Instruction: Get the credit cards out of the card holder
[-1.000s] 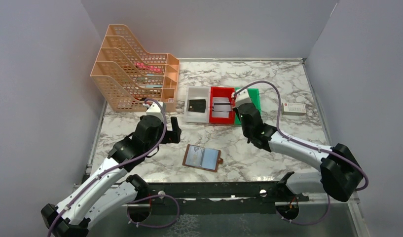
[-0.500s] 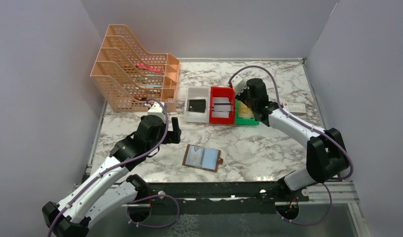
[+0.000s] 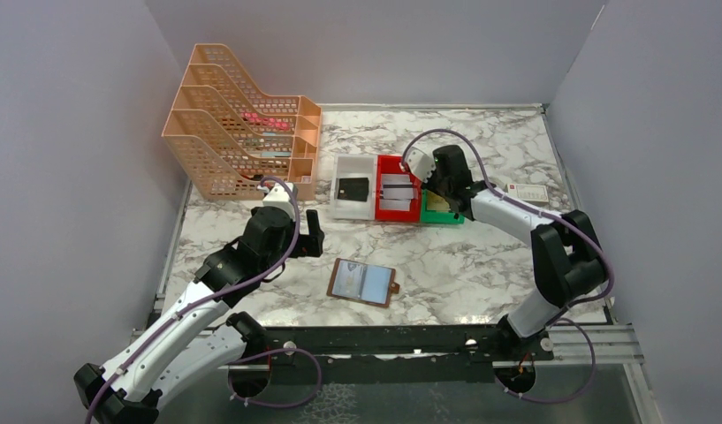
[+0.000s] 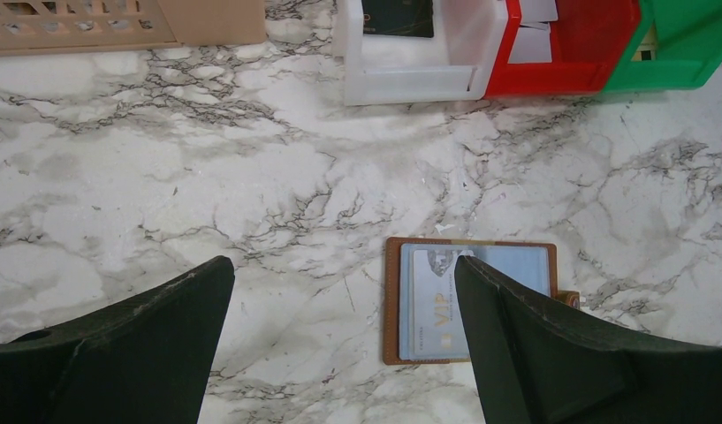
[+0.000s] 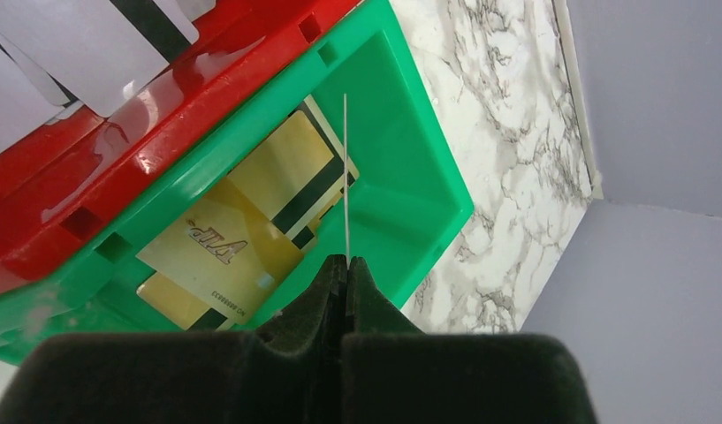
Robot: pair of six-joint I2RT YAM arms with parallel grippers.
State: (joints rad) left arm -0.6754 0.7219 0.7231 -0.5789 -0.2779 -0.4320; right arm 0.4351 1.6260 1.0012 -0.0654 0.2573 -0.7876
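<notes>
While right pincer [image 5: 346,262] pinched credit card [image 5: 345,177] over green bin [image 5: 410,132], fully spread, empty left pincer [image 3: 311,231], nearer, had card holder [image 3: 363,282] at 4 o'clock.

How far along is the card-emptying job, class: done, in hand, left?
Done: gold cards lie in the green bin, white cards in the red bin. In hand: the right claw is shut on one card, edge-on over the green bin. Left: the card holder lies open with a VIP card in its sleeve; the left claw hangs open near it.
</notes>
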